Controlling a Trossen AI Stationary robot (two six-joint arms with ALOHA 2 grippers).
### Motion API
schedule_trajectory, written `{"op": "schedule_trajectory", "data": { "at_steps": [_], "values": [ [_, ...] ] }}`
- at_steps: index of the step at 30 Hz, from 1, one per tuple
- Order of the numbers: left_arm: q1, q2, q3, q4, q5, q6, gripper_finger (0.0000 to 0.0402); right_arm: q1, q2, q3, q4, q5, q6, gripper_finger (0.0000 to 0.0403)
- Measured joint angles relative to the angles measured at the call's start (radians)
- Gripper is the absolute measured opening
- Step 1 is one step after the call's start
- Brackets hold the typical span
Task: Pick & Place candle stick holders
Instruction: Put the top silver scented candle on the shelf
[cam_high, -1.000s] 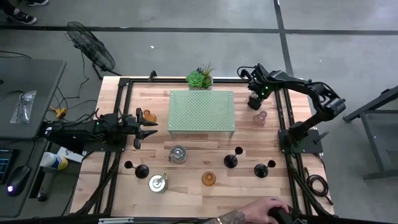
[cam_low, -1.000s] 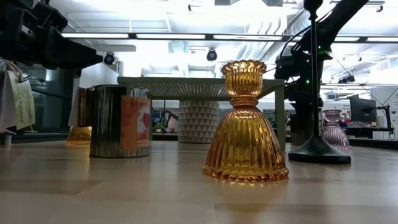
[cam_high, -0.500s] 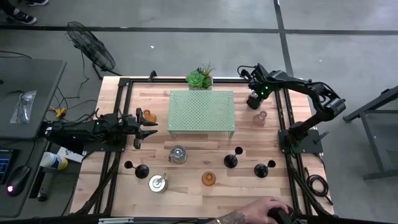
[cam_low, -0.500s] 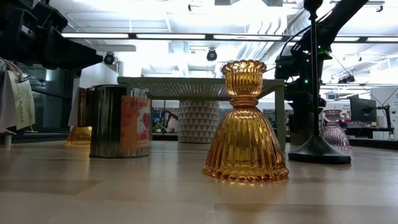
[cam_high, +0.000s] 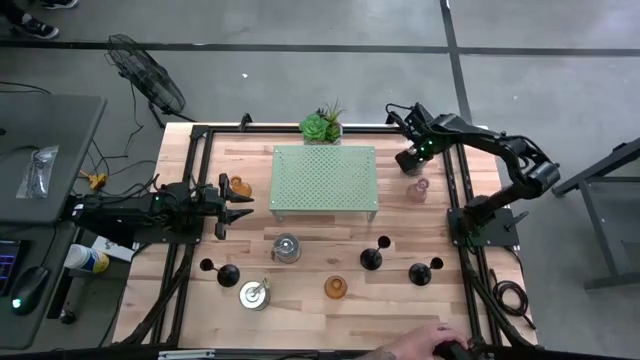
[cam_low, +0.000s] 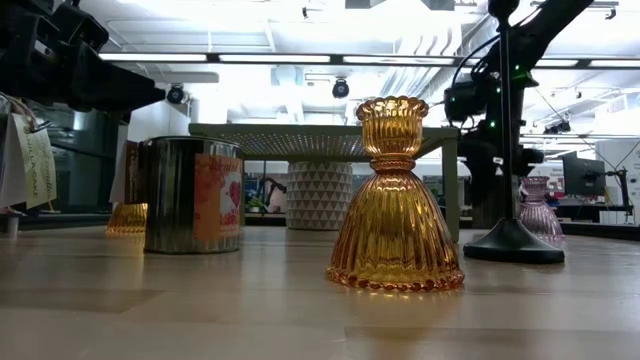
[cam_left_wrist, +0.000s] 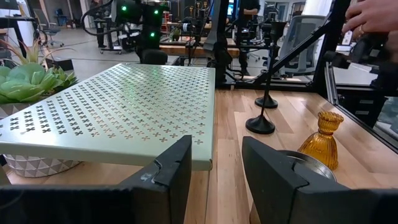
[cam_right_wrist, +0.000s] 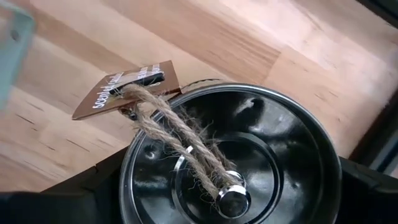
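Observation:
My right gripper (cam_high: 409, 162) points down over the table's far right part, shut around a silvery lidded candle holder (cam_right_wrist: 249, 137) with a twine loop and a brown tag (cam_right_wrist: 124, 87). A pink glass holder (cam_high: 417, 190) stands just nearer. Farther toward the near edge stand two silvery holders (cam_high: 286, 247) (cam_high: 254, 294), an amber one (cam_high: 335, 288) and black stemmed ones (cam_high: 372, 257) (cam_high: 422, 272) (cam_high: 222, 272). My left gripper (cam_high: 235, 200) waits level at the left edge, open, with another amber holder (cam_high: 238, 186) beside it. My right gripper comes from above, pointing down, with one finger (cam_right_wrist: 93, 186) on each side of the silvery holder's round wall (cam_right_wrist: 127, 165), near its top rim. The holder stays upright, lid up. Whether its base is clear of the table cannot be told.
A pale green perforated stand (cam_high: 325, 178) fills the table's far middle, with a green spiky plant (cam_high: 320, 127) behind it. A black frame rail (cam_high: 452, 190) runs along the right edge. A person's hand (cam_high: 430, 345) shows at the near edge.
My right gripper has rolled about its own pointing line while staying over the same far right spot. The person's hand at the near edge has drawn back toward the picture's bottom.

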Motion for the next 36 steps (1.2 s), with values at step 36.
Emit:
{"op": "schedule_trajectory", "data": {
  "at_steps": [36],
  "values": [
    [0.0, 0.0, 0.0, 0.0, 0.0, 0.0, 0.0138, 0.342, -0.033, 0.626, -0.369, 0.005, 0.689, 0.0345]
  ]
}}
